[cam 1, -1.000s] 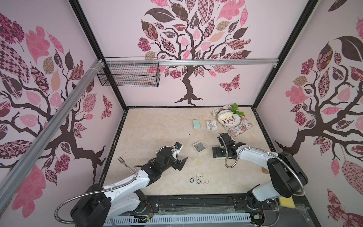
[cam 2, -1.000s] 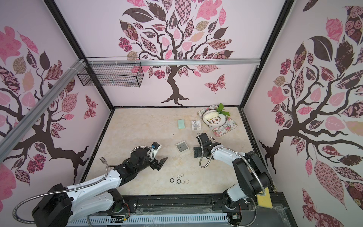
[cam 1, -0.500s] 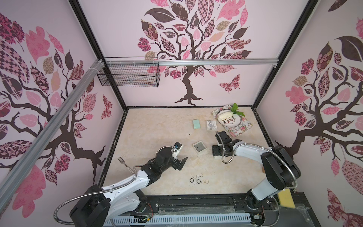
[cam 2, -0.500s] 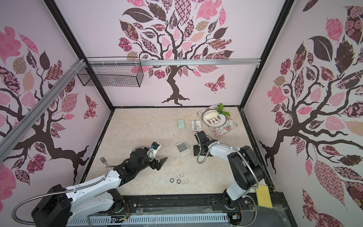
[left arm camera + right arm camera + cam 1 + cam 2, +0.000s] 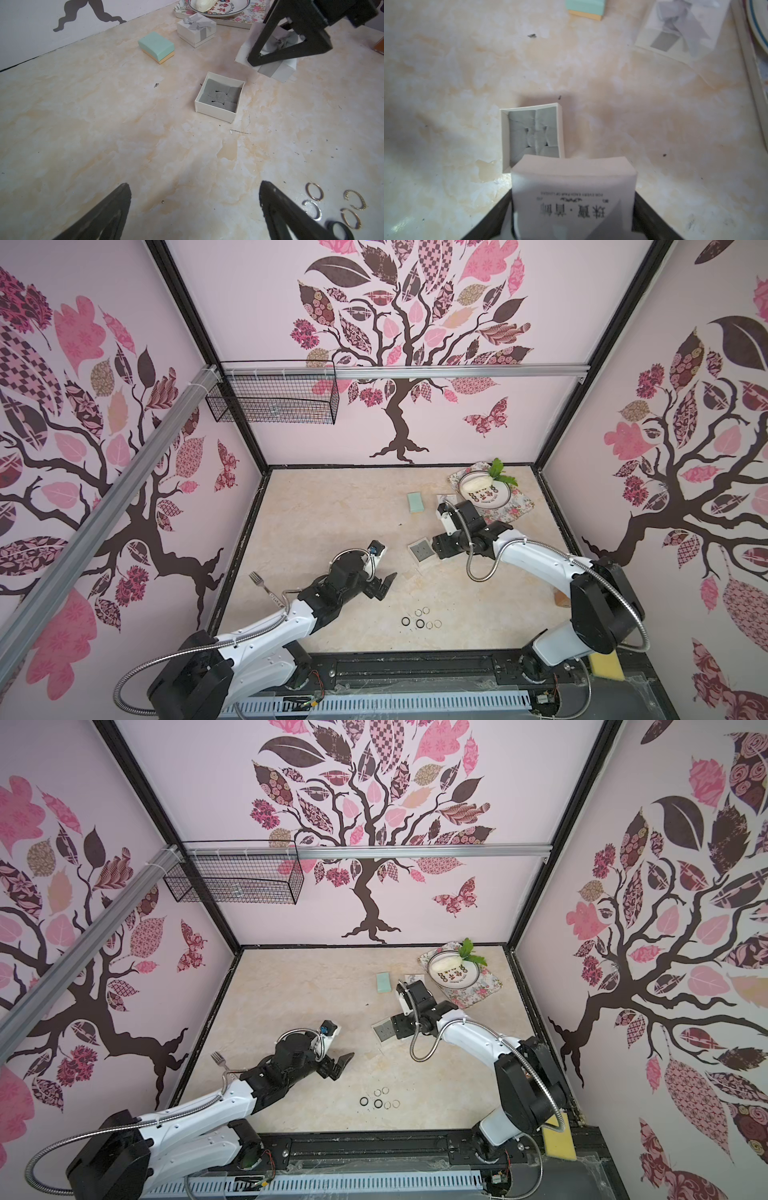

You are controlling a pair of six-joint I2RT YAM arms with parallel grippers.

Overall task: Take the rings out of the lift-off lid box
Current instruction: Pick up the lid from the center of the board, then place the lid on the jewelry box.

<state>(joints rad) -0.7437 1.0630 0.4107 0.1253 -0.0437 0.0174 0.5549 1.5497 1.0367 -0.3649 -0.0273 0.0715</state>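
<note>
Left gripper (image 5: 194, 186) hangs over bare counter (image 5: 104, 135) with its jaws wide apart and nothing between them. The rings (image 5: 332, 205) lie loose on the counter just beside one of its fingers. A top view shows six of them near the front edge: two black, four thin pale ones. Right gripper (image 5: 442, 549) is clamped on the lid (image 5: 573, 180), right next to the open box (image 5: 216, 113), which shows only grey padding. The rings are well apart from both. The lid has upside-down Chinese characters printed on it, plus a tiny line that looks like "FOR EVERY EACH PAIR OF LOVERS".
</note>
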